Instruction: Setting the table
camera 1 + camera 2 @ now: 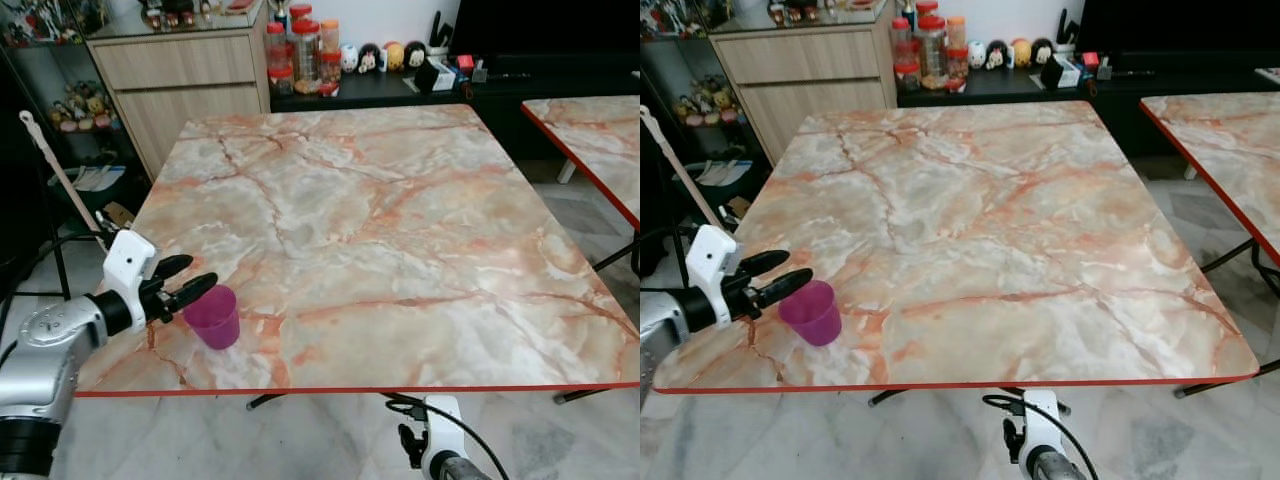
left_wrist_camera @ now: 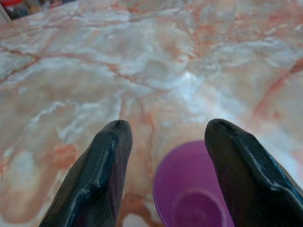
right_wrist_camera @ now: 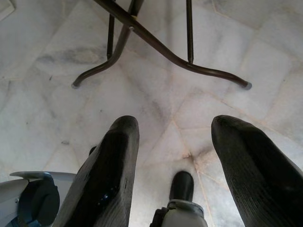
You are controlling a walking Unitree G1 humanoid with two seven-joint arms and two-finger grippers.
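Observation:
A purple plastic cup [image 1: 213, 316] stands upright and empty on the marble-patterned table [image 1: 380, 220], near its front left corner. My left gripper [image 1: 190, 280] hovers just above and to the left of the cup's rim, fingers open and holding nothing. In the left wrist view the cup [image 2: 189, 189] sits below and between the two black fingers [image 2: 99, 175]. My right gripper [image 3: 173, 142] hangs open below the table's front edge, pointing at the floor.
A red-edged second table [image 1: 590, 140] stands to the right. Behind are a wooden cabinet [image 1: 180, 80], jars with red lids [image 1: 300, 50] and small figurines on a dark shelf. Table legs [image 3: 142, 33] cross the tiled floor. A white stick [image 1: 60, 175] leans at the left.

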